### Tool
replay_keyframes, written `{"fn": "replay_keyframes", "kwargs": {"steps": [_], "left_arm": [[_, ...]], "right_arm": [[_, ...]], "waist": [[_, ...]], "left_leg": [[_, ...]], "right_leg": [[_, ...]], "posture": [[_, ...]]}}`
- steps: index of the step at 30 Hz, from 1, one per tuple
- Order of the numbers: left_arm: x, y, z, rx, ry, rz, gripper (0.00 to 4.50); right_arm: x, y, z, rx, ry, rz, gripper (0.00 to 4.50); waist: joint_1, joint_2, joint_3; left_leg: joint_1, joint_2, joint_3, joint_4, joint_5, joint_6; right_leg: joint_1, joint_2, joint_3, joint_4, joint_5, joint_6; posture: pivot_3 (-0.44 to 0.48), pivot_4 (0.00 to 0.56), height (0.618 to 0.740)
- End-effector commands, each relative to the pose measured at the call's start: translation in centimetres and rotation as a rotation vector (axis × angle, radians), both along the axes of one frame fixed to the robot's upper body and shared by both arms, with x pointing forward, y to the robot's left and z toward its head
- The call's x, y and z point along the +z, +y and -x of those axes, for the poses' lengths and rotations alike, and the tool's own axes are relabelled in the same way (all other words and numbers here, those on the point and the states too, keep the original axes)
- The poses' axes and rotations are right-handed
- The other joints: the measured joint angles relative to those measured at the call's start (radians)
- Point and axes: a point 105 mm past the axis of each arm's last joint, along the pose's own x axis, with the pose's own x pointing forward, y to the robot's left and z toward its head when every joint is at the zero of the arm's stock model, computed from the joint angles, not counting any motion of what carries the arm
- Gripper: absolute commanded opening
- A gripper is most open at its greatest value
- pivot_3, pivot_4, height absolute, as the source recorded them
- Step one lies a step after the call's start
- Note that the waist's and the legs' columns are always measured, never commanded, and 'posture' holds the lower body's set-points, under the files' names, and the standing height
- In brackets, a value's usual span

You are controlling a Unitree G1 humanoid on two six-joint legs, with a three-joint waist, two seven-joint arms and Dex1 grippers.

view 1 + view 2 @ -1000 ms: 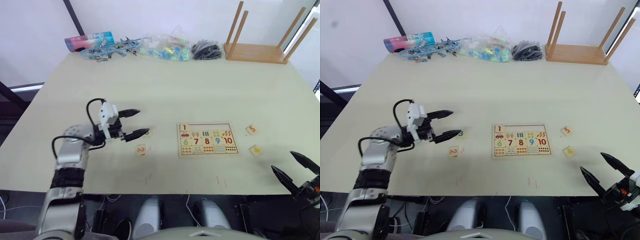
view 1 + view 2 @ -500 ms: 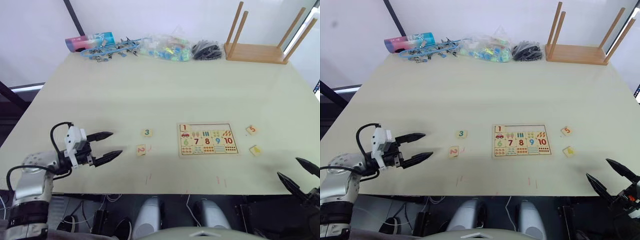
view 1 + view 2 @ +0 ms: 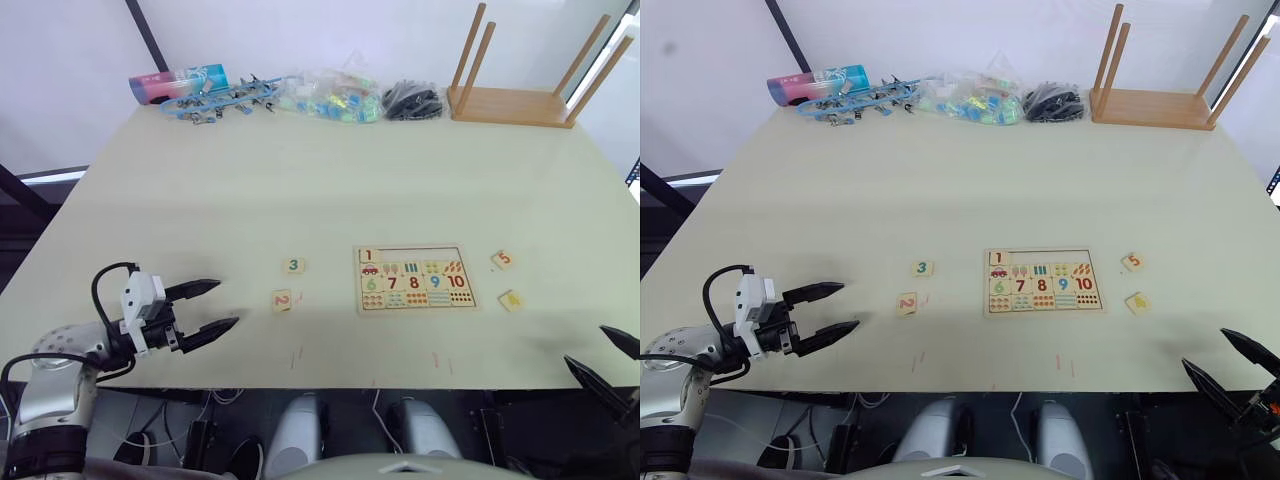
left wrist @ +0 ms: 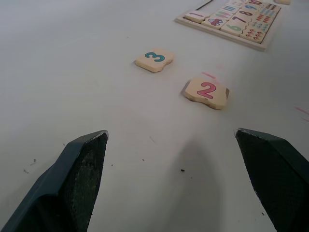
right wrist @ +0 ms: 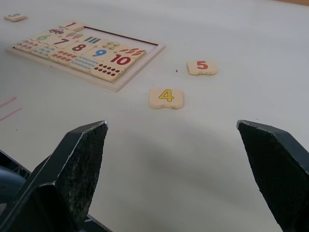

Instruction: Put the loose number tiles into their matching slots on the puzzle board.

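Note:
The puzzle board (image 5: 139,66) lies right of the table's centre. The red 1 tile (image 3: 368,255) sits in the leftmost slot, and the other slots (image 3: 425,254) of the upper row are bare. Left of the board lie the green 3 tile (image 3: 293,266) and the pink 2 tile (image 3: 282,299). To its right are the red 5 tile (image 3: 503,260) and the yellow 4 tile (image 3: 511,300). My left gripper (image 3: 227,303) hovers open near the front left edge, short of the 2. Off the front right corner, my right gripper (image 3: 585,345) is open and empty.
An upturned wooden stool (image 3: 515,100) stands at the back right. Along the far edge lie a pink and blue tube (image 3: 180,80), blue clips (image 3: 220,100), a bag of coloured pieces (image 3: 330,95) and a black heap (image 3: 413,100).
My left gripper has pulled back from beside the 3 tile toward the front left edge, still open. The right gripper has drawn back a little toward the front right. The tiles have not moved.

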Motion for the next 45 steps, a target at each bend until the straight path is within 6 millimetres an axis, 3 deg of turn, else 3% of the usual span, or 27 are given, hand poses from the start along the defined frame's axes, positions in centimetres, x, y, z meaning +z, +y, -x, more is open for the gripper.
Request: {"fn": "replay_keyframes", "kwargs": {"steps": [1, 22, 28, 45], "left_arm": [[1.4, 0.3, 0.0, -0.014, -0.058, -0.023, 4.47], [0.2, 1.4, 0.5, -0.044, -0.036, -0.036, 4.47], [-0.1, 1.2, 0.5, -0.122, -0.037, -0.070, 4.47], [3.8, -5.2, -5.3, -0.657, -0.128, -0.321, 4.47]], "right_arm": [[1.1, -0.4, 0.2, -0.003, -0.043, 0.027, 4.50], [1.4, 0.4, 0.3, 0.029, -0.048, 0.023, 4.50], [1.5, 0.6, 0.1, 0.038, -0.053, 0.021, 4.50], [2.1, 4.1, -0.2, 0.246, -0.056, -0.019, 4.50]], "waist": [[0.000, 0.000, 0.000], [0.000, 0.000, 0.000], [0.001, 0.000, 0.000], [0.001, 0.000, 0.000]], "left_leg": [[0.000, 0.000, 0.000, 0.000, 0.000, 0.000], [0.000, 0.000, 0.000, 0.000, 0.000, 0.000], [0.000, 0.000, 0.000, 0.000, 0.000, 0.000], [0.000, -0.002, 0.000, 0.000, 0.000, 0.000]], "right_leg": [[0.000, 0.000, 0.000, 0.000, 0.000, 0.000], [0.000, 0.000, 0.000, 0.000, 0.000, 0.000], [0.000, -0.001, 0.000, 0.000, 0.000, 0.000], [0.000, 0.002, 0.000, 0.000, 0.002, 0.003]], "posture": [[0.000, 0.150, 0.737], [0.000, 0.150, 0.737], [0.000, 0.150, 0.737], [0.000, 0.150, 0.737]]}}
